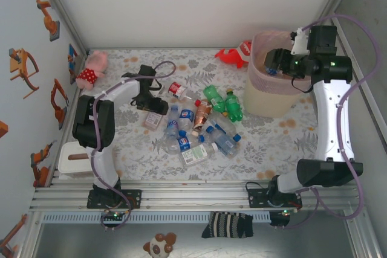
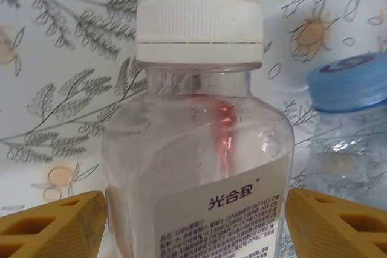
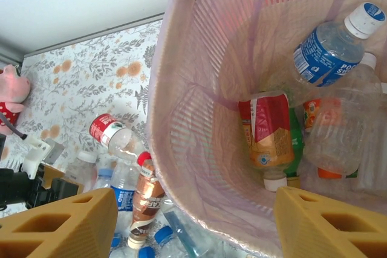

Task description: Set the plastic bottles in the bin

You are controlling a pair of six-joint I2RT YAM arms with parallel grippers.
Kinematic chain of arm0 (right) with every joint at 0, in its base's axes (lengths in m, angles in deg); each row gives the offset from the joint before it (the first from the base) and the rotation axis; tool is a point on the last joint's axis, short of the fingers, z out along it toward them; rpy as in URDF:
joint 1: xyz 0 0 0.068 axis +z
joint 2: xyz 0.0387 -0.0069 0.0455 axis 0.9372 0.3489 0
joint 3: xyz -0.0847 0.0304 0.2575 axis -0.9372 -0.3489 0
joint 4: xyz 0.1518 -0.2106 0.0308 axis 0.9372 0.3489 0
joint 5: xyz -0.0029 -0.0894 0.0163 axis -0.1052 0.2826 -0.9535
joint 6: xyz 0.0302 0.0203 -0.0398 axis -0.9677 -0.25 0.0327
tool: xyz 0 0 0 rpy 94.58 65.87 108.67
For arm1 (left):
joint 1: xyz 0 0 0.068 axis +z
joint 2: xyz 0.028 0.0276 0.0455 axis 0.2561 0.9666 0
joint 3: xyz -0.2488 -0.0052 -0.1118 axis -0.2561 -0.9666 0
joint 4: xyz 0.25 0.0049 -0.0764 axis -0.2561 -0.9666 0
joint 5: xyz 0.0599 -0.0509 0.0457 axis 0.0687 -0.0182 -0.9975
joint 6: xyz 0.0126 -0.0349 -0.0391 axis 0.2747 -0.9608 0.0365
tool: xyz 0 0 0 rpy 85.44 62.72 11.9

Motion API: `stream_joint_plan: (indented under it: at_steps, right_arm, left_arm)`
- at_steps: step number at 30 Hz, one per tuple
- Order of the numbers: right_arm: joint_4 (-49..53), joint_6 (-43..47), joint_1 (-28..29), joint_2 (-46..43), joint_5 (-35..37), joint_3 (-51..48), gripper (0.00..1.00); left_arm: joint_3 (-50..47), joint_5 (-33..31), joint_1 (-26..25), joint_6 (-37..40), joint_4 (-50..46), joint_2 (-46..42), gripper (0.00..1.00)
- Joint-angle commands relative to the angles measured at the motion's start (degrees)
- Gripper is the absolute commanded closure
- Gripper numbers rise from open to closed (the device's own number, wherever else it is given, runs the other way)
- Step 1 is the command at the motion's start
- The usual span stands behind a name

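Observation:
A clear bottle with a white cap and white label [image 2: 199,119] lies on the flowered cloth. My left gripper [image 2: 193,200] is open around it, its yellow fingers [image 2: 54,225] at both sides of the body. From above, that gripper [image 1: 152,106] sits at the left edge of the heap of plastic bottles [image 1: 199,128], across from two green ones [image 1: 224,102]. My right gripper [image 1: 272,61] hangs over the bin [image 1: 266,101], open with nothing between its fingers [image 3: 60,228]. Down in the pink-lined bin [image 3: 199,89] lie a blue-labelled bottle [image 3: 329,46], a red-and-gold-labelled one [image 3: 269,128] and others.
A pink plush toy [image 1: 92,67] lies at the back left and a red toy [image 1: 236,54] left of the bin. A white box [image 1: 75,158] stands at the near left. A blue-capped bottle [image 2: 351,125] lies right of the one between my left gripper's fingers. Walls close in on both sides.

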Motion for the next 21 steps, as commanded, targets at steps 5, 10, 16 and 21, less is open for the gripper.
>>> stream_joint_plan:
  at_steps: [5,10,16,21]
  right_arm:
    - [-0.1,-0.89,1.35,-0.42,0.01,0.84,0.32]
    - [-0.08,-0.98,1.79,-0.64,0.19,0.19,0.32]
    - [-0.26,-1.01,2.23,-0.6,0.19,-0.3,0.32]
    - [-0.18,-0.77,2.33,-0.56,0.23,-0.56,0.32]
  left_arm:
    - [-2.44,2.25,-0.1,-1.56,-1.73,-4.85,0.15]
    - [-3.97,0.5,-0.22,-1.77,-2.2,-4.97,0.14]
    - [-6.93,-0.61,-1.58,-2.55,-0.67,-3.59,0.14]
    - [-8.76,-1.26,-2.8,-3.48,0.78,-2.83,0.15]
